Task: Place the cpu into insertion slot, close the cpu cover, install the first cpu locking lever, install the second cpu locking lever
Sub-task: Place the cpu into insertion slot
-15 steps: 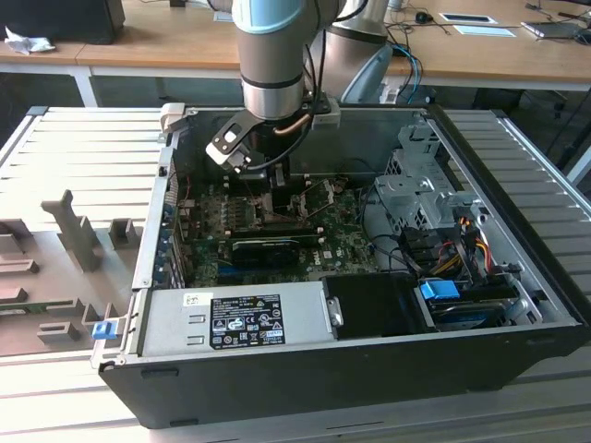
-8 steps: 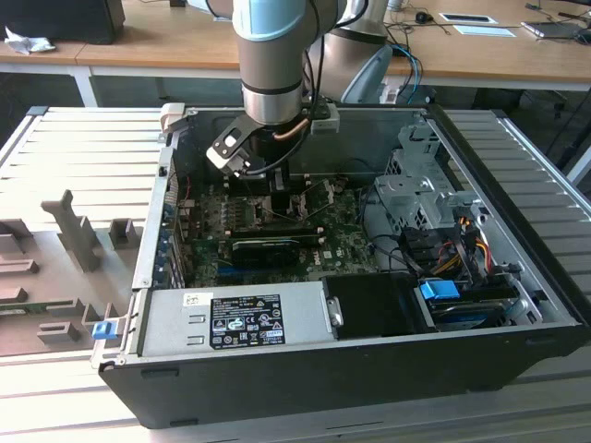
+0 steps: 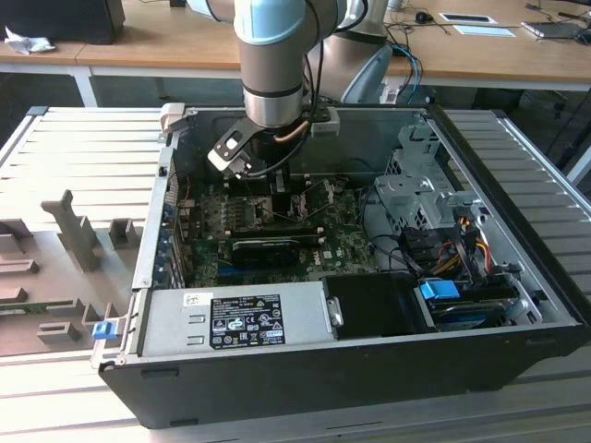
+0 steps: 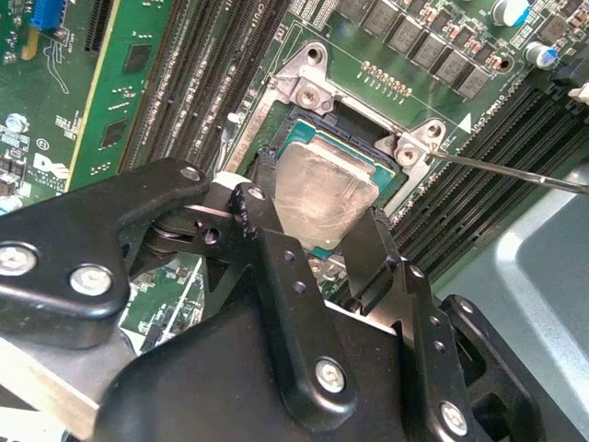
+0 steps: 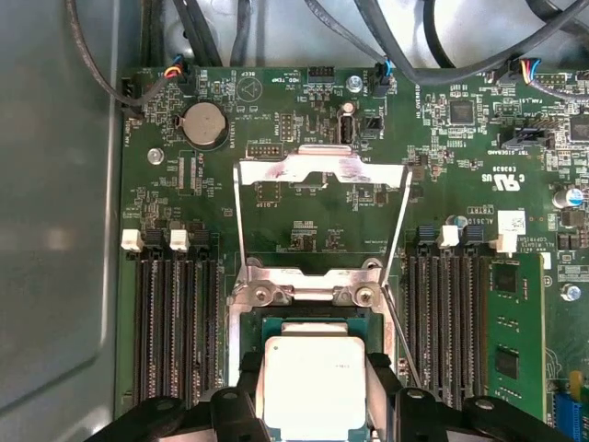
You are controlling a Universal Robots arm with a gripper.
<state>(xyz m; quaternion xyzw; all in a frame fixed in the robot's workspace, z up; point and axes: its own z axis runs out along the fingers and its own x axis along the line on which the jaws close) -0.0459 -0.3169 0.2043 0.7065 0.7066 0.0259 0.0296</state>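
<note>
I have the cpu, pale metal face up, pinched between the gripper's two black fingers, which press on two opposite edges. It sits right at the insertion slot, though I cannot tell whether it is seated or just above it, and the frame edge cuts off part of it. There are faint marks on its face that I cannot make out. The cpu cover is flipped open beyond the slot, and green board shows through its square cut-out. Two screws hold its hinge bracket. One locking lever, a thin wire, runs out from the slot's corner, unlatched. On the board I count four white latch tabs at the ends of the black memory slots, and one coin cell. White print is scattered over the board. In the exterior view the arm comes down at the upper middle of the frame into the open computer case, with its wrist over that part of the board. One long black expansion card lies at the centre. The power supply at lower left carries a small white label and a large black one whose print is too small for me to read. The case stands on a ribbed grey counter. Grey fixtures and one blue clip lie at the exterior view's left.
</note>
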